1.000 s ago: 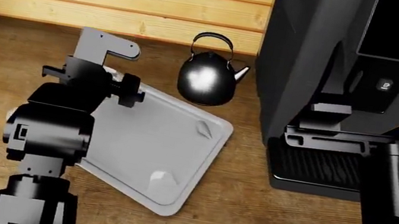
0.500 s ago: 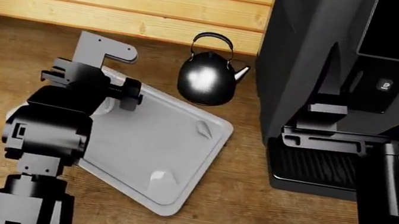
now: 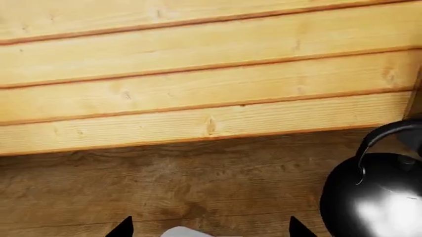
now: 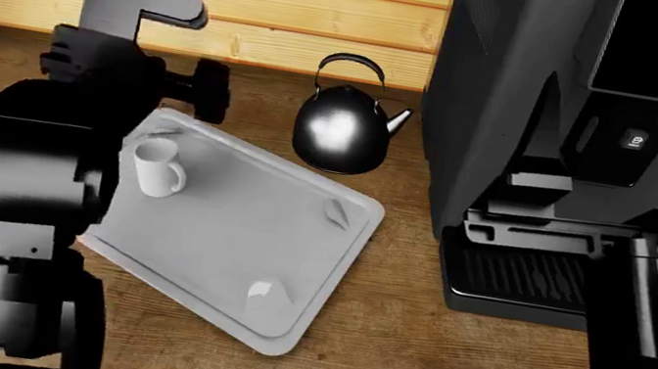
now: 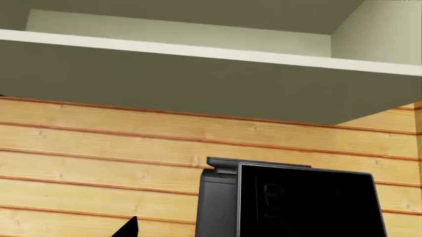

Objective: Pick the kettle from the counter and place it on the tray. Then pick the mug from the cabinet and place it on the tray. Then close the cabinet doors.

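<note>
the mug (image 4: 156, 166) stands on the tray (image 4: 289, 267) below the spread left gripper (image 3: 209, 232).

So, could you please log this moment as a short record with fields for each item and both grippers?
kettle: upright on the counter, just beyond the tray's far edge, not on it
mug: upright on the tray, near its far left corner
coffee machine: right of the kettle
left gripper: spread apart, holding nothing
right gripper: both fingertips visible, spread apart
cabinet doors: not in view
</note>
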